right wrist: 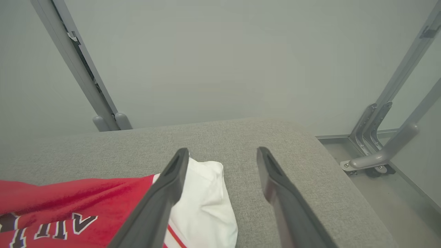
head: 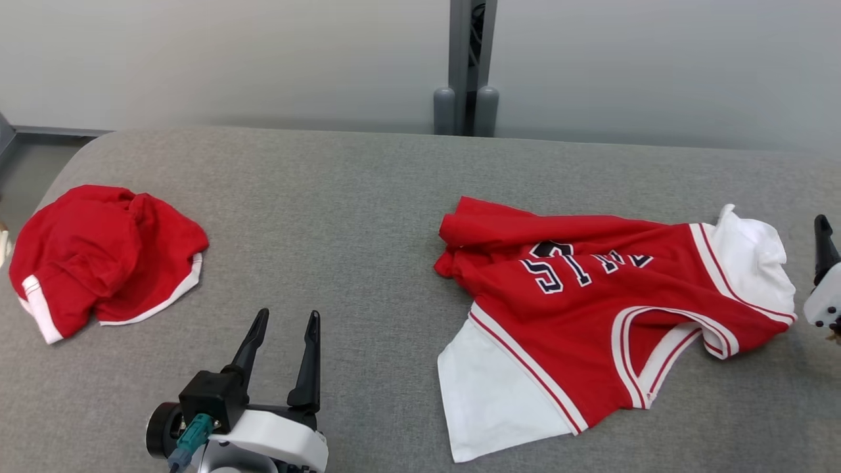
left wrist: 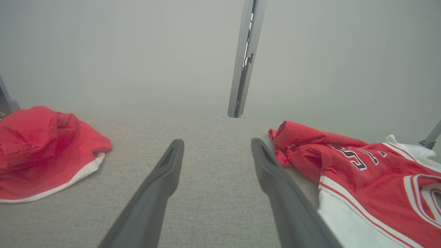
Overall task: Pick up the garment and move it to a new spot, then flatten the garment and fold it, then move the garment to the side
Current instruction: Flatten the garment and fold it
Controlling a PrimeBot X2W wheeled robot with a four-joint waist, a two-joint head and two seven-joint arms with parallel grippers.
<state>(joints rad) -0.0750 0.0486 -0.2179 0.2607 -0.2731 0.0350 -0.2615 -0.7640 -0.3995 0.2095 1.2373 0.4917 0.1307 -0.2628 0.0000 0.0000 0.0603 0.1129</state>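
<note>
Right wrist view puts the garment [right wrist: 69, 203] just left of the right tool [right wrist: 222, 151] (released, holding nothing).

We've got a grey fabric-covered table [head: 368, 197] with rounded corners here. On its right half we see a red and white jersey [head: 591, 295] lying rumpled, dark lettering up and white sleeves sticking out. A bunched-up red garment [head: 98, 256] with white trim sits at the left edge, well apart from the jersey.

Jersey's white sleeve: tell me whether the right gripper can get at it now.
Probably yes: the right gripper stands open close beside the white sleeve, with nothing lying between them on the table.
</note>
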